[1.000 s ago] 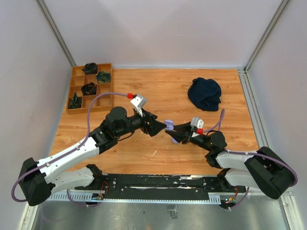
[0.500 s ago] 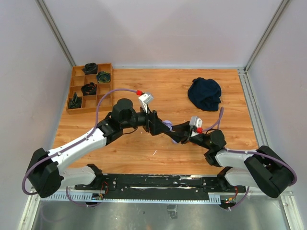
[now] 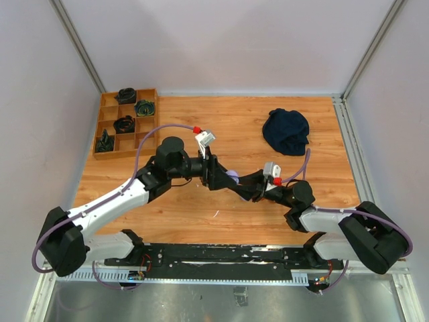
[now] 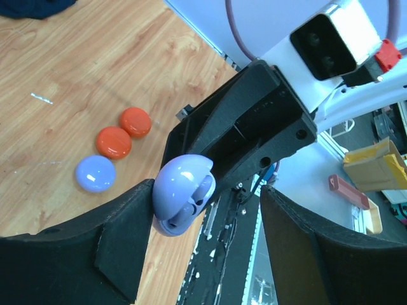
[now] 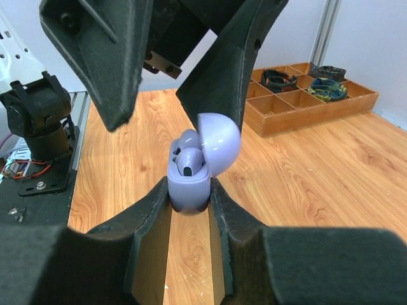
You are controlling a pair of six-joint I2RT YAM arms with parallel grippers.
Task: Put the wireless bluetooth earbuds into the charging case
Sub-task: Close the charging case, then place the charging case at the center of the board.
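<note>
charging case point(image 5: 202, 149) being clamped at base by right gripper point(image 5: 189, 198), above table point(image 3: 234, 127). left gripper point(image 4: 206, 197) being held spread open around case's raised lid, one finger point(image 4: 121, 241) just beside it, contact unclear. wooden table being shared by compartment tray point(image 3: 125, 124), dark blue cloth point(image 3: 286, 131), one lilac and two orange-red pucks point(image 4: 113, 142). case pale lilac, glossy; lilac earbud point(image 5: 189, 159) being cradled inside.

From above, the charging case point(image 3: 232, 176) is showing only as a lilac sliver, with the left fingers point(image 3: 216, 176) and right fingers point(image 3: 249, 186) covering the rest. At the right wrist, its lid point(image 5: 219, 143) is masking part of the earbud point(image 5: 189, 159). The dark items point(image 3: 125, 123) in the wooden tray point(image 3: 117, 155) are appearing too small to identify.
</note>
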